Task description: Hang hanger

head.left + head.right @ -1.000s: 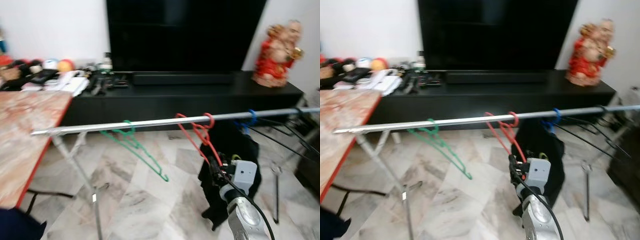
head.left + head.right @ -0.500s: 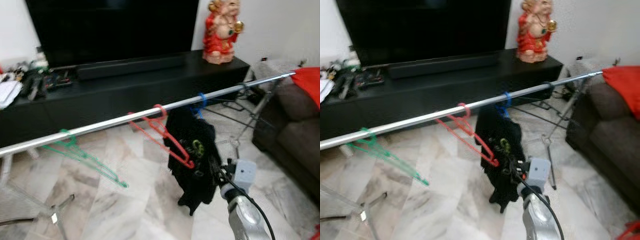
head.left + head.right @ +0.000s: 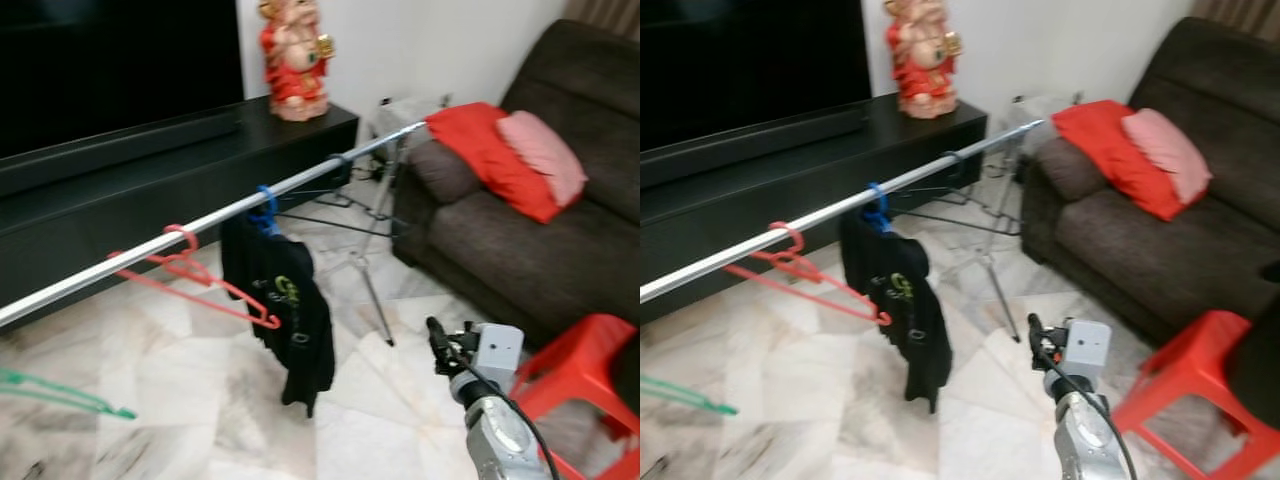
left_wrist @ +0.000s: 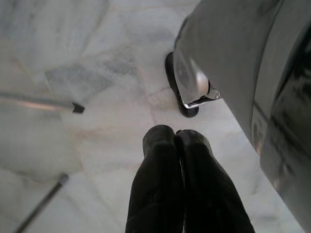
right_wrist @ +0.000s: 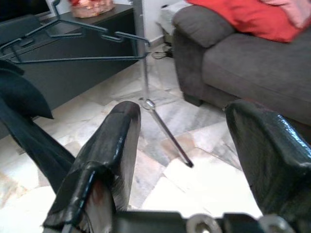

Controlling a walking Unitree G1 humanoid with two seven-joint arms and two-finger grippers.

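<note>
A red hanger (image 3: 195, 275) hangs by its hook on the silver rail (image 3: 330, 165), empty and tilted. Beside it a blue hanger (image 3: 264, 208) carries a black shirt (image 3: 288, 315). A green hanger (image 3: 60, 393) shows at the lower left edge. Dark hangers (image 5: 73, 36) hang further along the rail. My right gripper (image 3: 437, 335) is low at the right, well apart from the red hanger, open (image 5: 187, 114) with nothing between its fingers. My left gripper (image 4: 174, 138) hangs idle, shut, pointing at the floor.
A dark sofa (image 3: 540, 230) with red (image 3: 485, 150) and pink (image 3: 545, 150) cushions stands to the right. A red stool (image 3: 575, 370) sits beside my right arm. The rail's tripod leg (image 3: 370, 290) stands ahead. Behind are a black TV bench (image 3: 150, 190) and a red figurine (image 3: 295, 55).
The view has swung to the right, bringing in the sofa and the stool. My right gripper, which was near the red hanger's lower end, is now clear of it.
</note>
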